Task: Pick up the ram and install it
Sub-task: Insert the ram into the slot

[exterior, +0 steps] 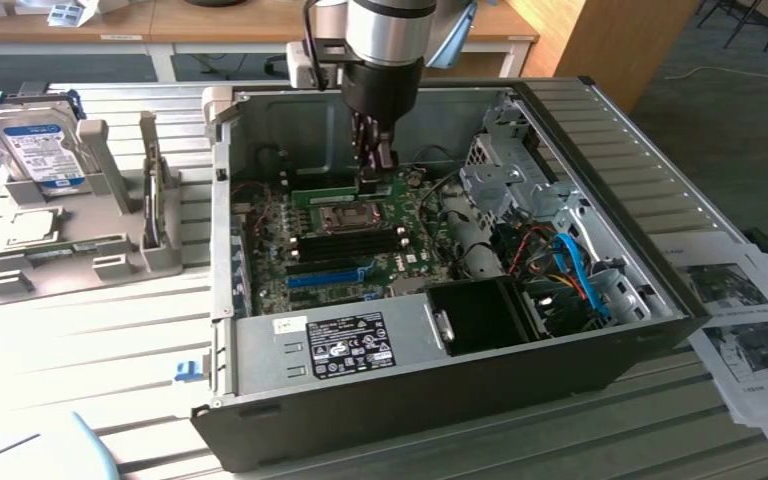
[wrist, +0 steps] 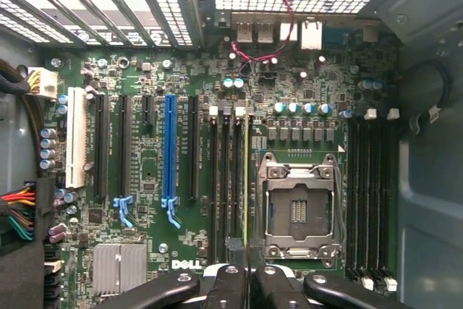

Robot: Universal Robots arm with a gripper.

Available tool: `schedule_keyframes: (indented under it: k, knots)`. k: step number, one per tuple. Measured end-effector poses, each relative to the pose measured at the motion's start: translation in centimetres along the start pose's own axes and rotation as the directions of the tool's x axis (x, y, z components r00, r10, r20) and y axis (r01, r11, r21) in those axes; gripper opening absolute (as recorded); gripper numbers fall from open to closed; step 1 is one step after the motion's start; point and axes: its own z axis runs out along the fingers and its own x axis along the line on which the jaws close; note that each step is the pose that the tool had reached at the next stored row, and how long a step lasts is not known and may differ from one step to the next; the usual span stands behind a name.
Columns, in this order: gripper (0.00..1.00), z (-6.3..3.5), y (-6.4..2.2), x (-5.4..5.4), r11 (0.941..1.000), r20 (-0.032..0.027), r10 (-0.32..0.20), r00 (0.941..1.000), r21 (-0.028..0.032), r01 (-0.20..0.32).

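Slatted pale table (exterior: 91, 335), desks (exterior: 224, 25) behind in the rm. Open PC case (exterior: 424, 410) has walls close round the arm, so little side room. Gripper (wrist: 246, 278) jaws clamped on the ram (wrist: 247, 179) — it's edge-on at slot just beside CPU socket (wrist: 298, 208).

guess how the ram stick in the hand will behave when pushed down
Probably stiff: the ram stick shows as a straight thin edge, no sag. Likely light, as the hand pinches it without droop. Being so thin, it may snap under sideways force.
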Motion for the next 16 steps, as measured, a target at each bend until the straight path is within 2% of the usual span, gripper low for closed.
schedule_keyframes:
  k: [16]
  knots:
    - [0.11,-0.02,-0.01,1.8,1.0000,0.0001,0.000,1.0000,0.0000,0.000]
